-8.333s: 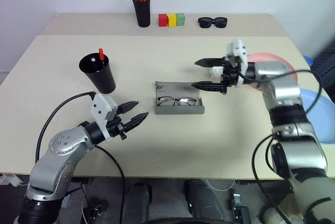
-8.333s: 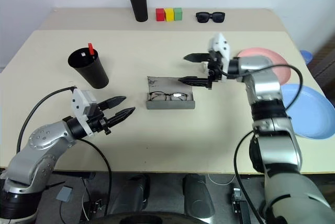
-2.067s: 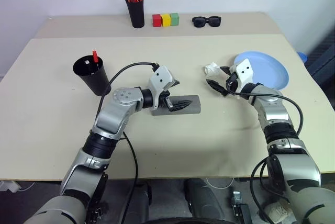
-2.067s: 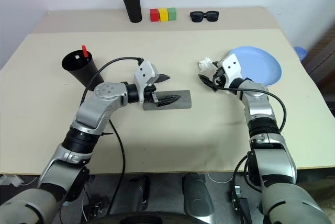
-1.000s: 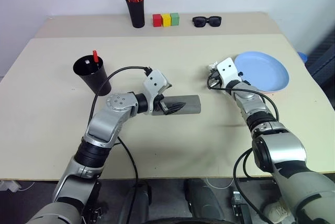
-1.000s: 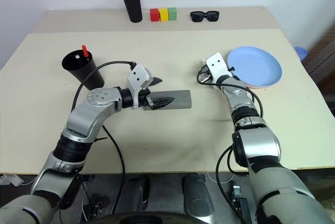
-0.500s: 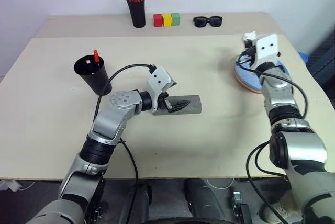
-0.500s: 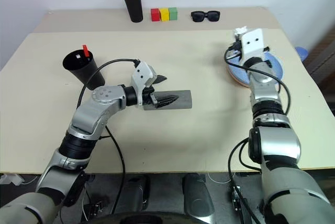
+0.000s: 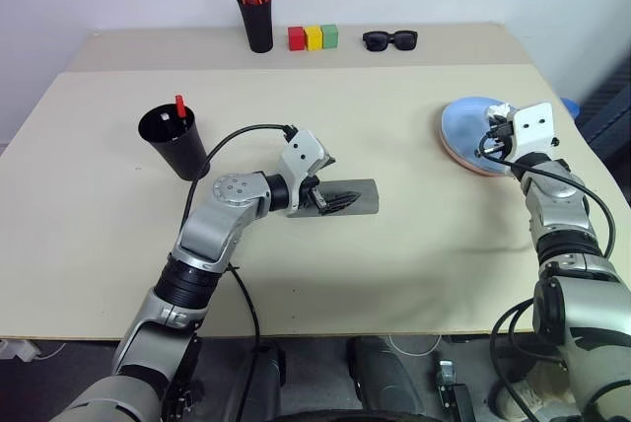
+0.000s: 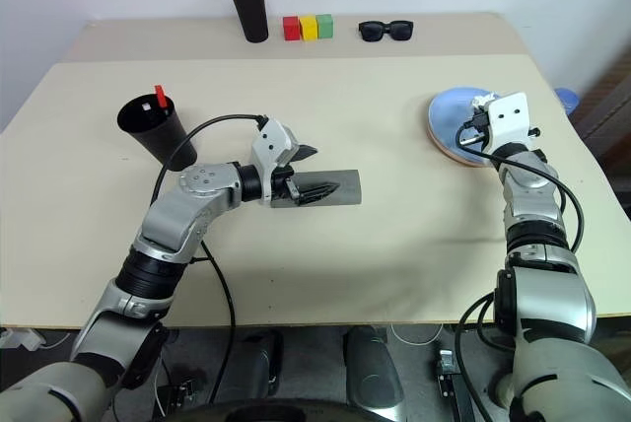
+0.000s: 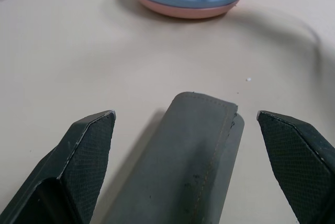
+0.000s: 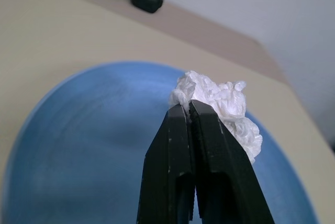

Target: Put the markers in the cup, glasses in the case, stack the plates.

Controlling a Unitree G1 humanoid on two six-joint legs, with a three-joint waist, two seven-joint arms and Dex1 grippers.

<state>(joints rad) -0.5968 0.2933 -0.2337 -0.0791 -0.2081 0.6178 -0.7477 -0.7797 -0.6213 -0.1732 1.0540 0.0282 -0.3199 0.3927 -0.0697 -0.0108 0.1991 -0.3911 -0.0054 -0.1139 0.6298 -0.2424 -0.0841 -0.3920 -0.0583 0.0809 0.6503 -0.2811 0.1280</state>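
The light blue plate (image 9: 470, 120) lies stacked on the salmon pink plate (image 11: 184, 12) at the table's right. Above the blue plate, my right gripper (image 12: 189, 110) is shut on a crumpled white paper wad (image 12: 222, 101). The grey case (image 9: 361, 196) lies closed mid-table. My left gripper (image 9: 331, 201) is open with its fingertips (image 11: 91, 130) on either side of the case's end (image 11: 193, 150). The glasses are hidden. The black cup (image 9: 170, 140) stands at the left with a red-capped marker (image 9: 180, 106) sticking out of it.
At the back stand a black pen holder with orange-red pens (image 9: 258, 20), three coloured blocks (image 9: 313, 37) and black sunglasses (image 9: 389, 40). The stacked plates sit close to the table's right edge (image 9: 582, 146).
My right gripper has carried the white wad toward me and a little rightward from beyond the plates' back rim to above the blue plate. The left gripper has stayed open at the closed case.
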